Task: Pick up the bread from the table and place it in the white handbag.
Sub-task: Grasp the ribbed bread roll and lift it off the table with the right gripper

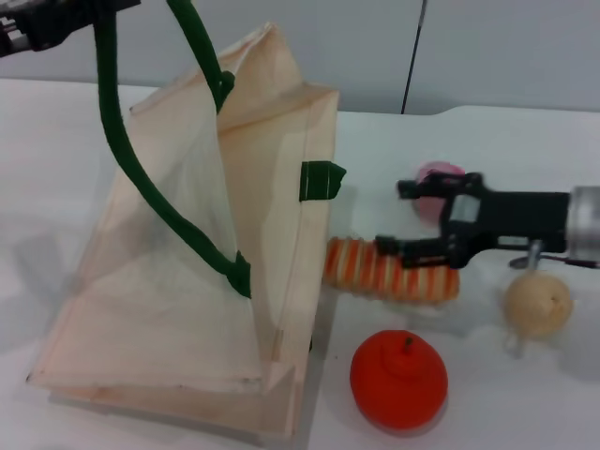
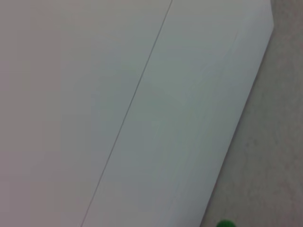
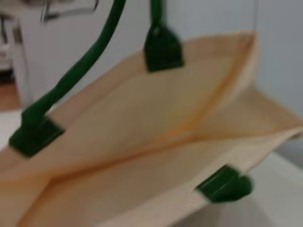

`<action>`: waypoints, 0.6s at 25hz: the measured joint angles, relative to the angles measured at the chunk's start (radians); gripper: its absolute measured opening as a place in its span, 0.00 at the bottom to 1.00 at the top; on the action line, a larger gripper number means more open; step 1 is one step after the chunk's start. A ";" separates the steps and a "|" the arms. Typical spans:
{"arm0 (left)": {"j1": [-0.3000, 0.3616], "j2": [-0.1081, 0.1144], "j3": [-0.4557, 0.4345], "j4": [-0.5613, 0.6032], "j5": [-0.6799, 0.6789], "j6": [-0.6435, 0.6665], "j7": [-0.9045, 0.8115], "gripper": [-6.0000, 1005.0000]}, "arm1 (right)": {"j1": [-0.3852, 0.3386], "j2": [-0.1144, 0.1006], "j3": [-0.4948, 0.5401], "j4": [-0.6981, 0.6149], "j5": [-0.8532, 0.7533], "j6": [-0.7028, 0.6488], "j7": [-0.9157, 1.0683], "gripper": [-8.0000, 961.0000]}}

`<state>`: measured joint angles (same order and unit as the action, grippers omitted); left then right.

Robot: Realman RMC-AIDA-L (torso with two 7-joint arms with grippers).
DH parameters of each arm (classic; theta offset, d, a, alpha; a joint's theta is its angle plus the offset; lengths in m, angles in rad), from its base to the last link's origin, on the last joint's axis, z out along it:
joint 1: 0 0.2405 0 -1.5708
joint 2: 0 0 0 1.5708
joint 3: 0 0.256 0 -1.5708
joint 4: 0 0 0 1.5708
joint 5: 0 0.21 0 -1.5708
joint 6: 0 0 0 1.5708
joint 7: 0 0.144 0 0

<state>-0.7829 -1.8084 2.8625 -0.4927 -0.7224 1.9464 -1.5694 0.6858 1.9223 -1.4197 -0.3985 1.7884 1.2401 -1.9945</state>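
White counter [image 1: 525,141] runs across the head view, w/ a pale wall behind it along the top of frame. White handbag [image 1: 187,281] fills the left half and lies on the counter, its mouth toward the right; a dark green rope handle [image 1: 141,178] is pulled up toward the upper left corner, holding one side of the mouth raised. Left hand [image 1: 28,28] shows only as a dark bit at that upper left corner, right where the handle leads; can't tell whether its fingers are closed on the rope.

Bread [image 1: 389,274] lies on the counter at mid frame, one end just beside the bag's mouth edge, the other end toward the right. Right hand [image 1: 398,217] reaches in from the right edge, black fingers spread apart: one finger over the bread's top, the other higher in frame near a pink item [image 1: 439,174] behind it. Nothing gripped by this hand.

Orange-red round fruit [image 1: 398,378] sits lower centre, near the bread but apart. Beige ball [image 1: 538,305] at lower right, just under the right arm.

Right wrist view: bag mouth up close [image 3: 156,127], cream fabric w/ green handle tabs. Left wrist view: mostly pale wall panels.
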 joint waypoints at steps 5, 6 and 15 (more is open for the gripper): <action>-0.001 -0.003 0.000 0.000 0.000 -0.010 0.000 0.13 | 0.044 0.037 0.003 -0.002 -0.150 -0.084 0.058 0.93; -0.002 -0.004 0.000 0.000 0.000 -0.010 0.000 0.13 | 0.049 0.043 0.003 -0.002 -0.163 -0.102 0.065 0.93; -0.002 -0.004 0.000 0.000 0.000 -0.011 0.000 0.13 | 0.063 0.066 -0.008 0.001 -0.242 -0.204 0.110 0.93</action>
<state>-0.7852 -1.8120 2.8624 -0.4923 -0.7224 1.9358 -1.5692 0.7487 1.9886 -1.4276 -0.3971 1.5465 1.0365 -1.8843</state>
